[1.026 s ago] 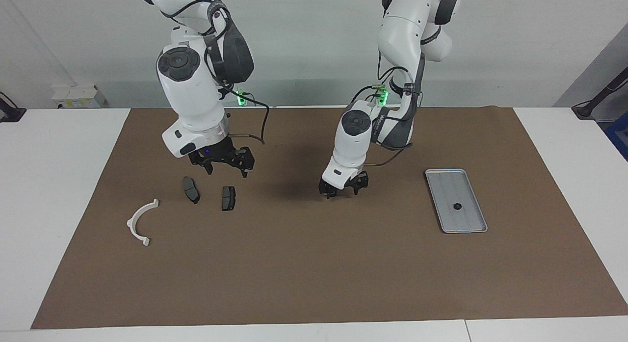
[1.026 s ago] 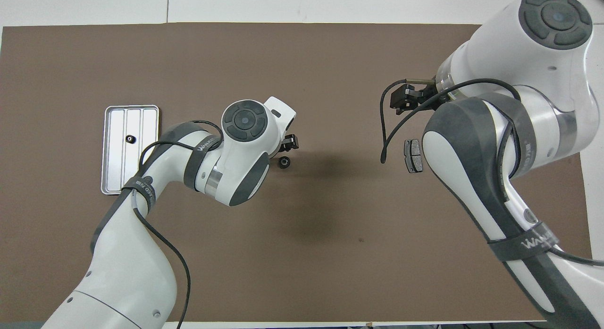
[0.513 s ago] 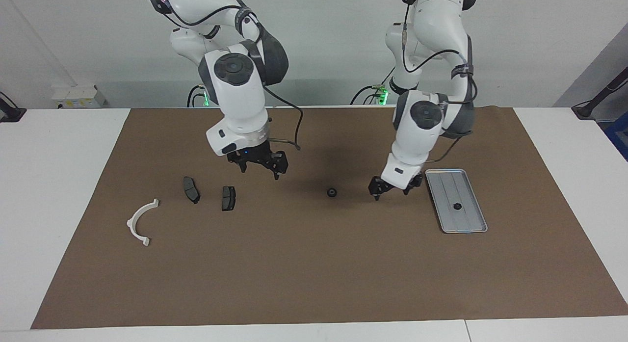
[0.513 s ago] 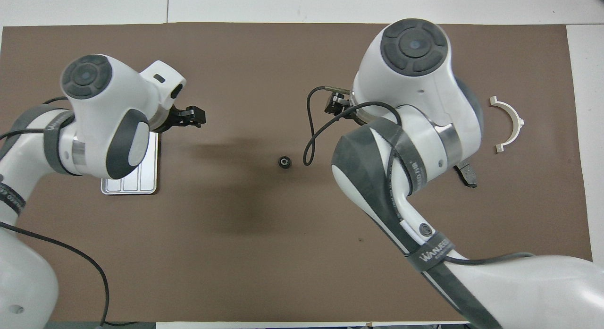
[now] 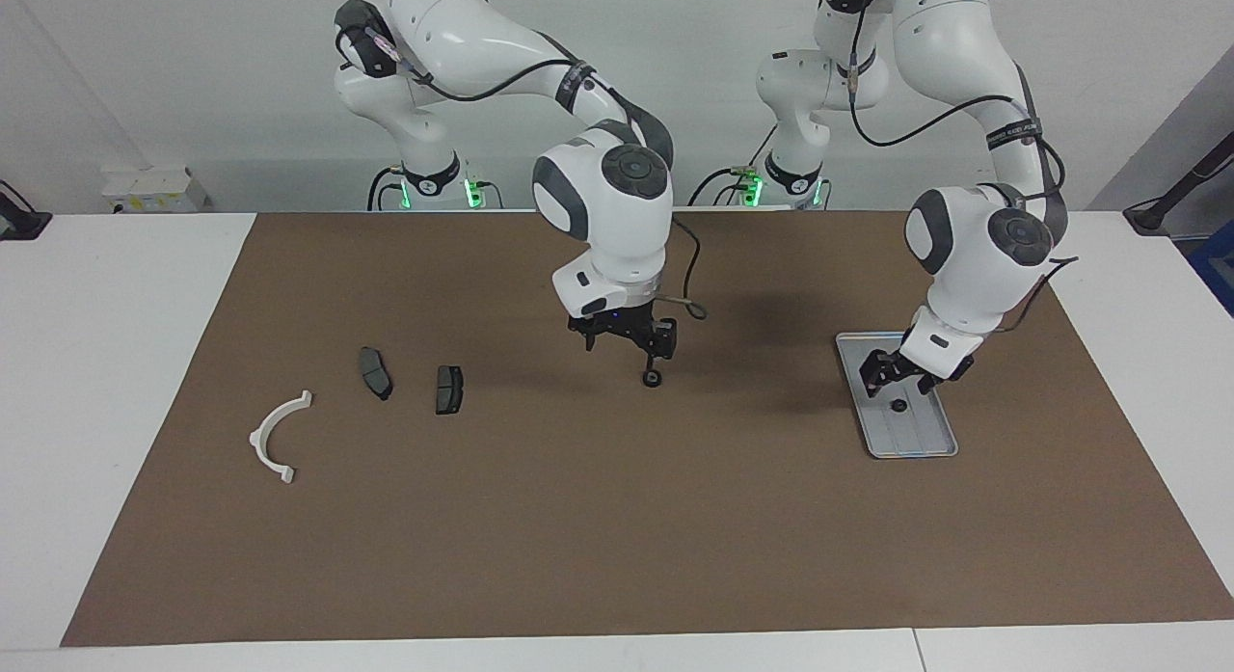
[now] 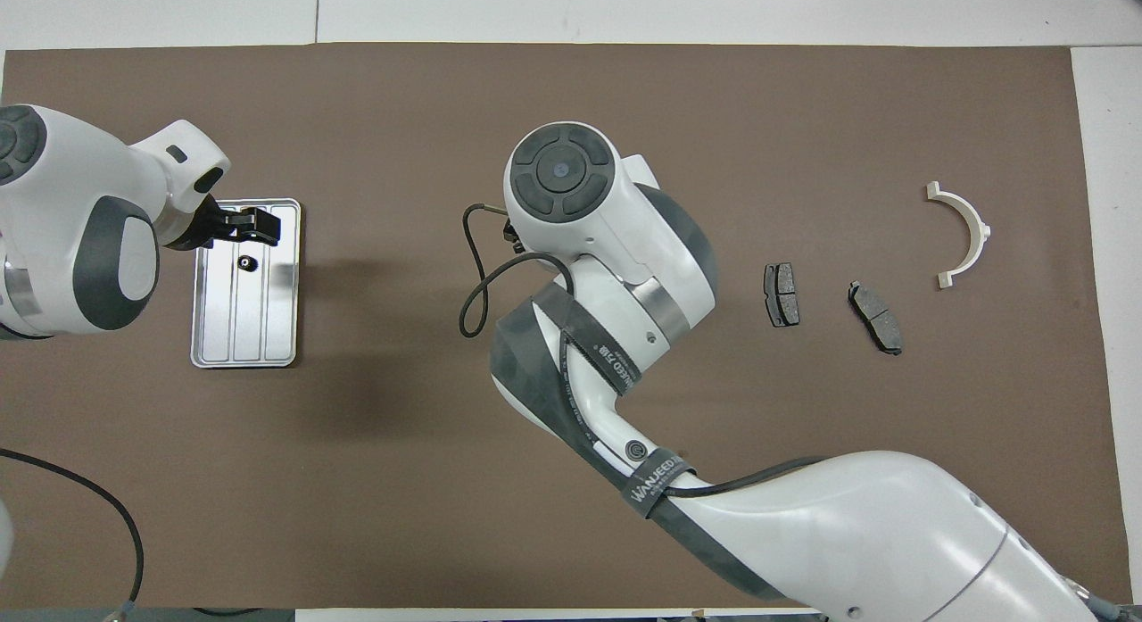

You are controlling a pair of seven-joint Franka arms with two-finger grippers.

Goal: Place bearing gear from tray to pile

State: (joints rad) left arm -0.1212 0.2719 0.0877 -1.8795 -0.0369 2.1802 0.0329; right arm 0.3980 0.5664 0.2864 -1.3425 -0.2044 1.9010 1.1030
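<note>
Facing view, right of centre: left gripper (image 5: 898, 387) low over the upper half of the tray (image 5: 916, 431), fingers apart and released, nothing between them; bearing gear (image 5: 898, 404) flat on the tray floor just below the fingertips in the frame, untouched as far as can be told. Same view, centre of the frame: right gripper (image 5: 629, 349) spread wide and empty, hanging over a second gear (image 5: 653, 379), a small dark ring on the brown mat (image 5: 578, 537); fingertips' height over that ring and any contact with it not clear. Overhead view: second gear hidden under the right arm's wrist at mid-frame; tray at the left edge with the left gripper across its upper end and the bearing gear showing just beneath it. Pile in the left third of the facing view, well apart from both gears: white half-ring bracket (image 5: 258, 435) lowest and outermost, two dark brake pads (image 5: 375, 373) (image 5: 448, 389) side by side above and to the right of it, apart from each other, the nearer pad between the bracket and the second gear. Mat over the middle of the white surface (image 5: 116, 363), bare at both ends of the frame
</note>
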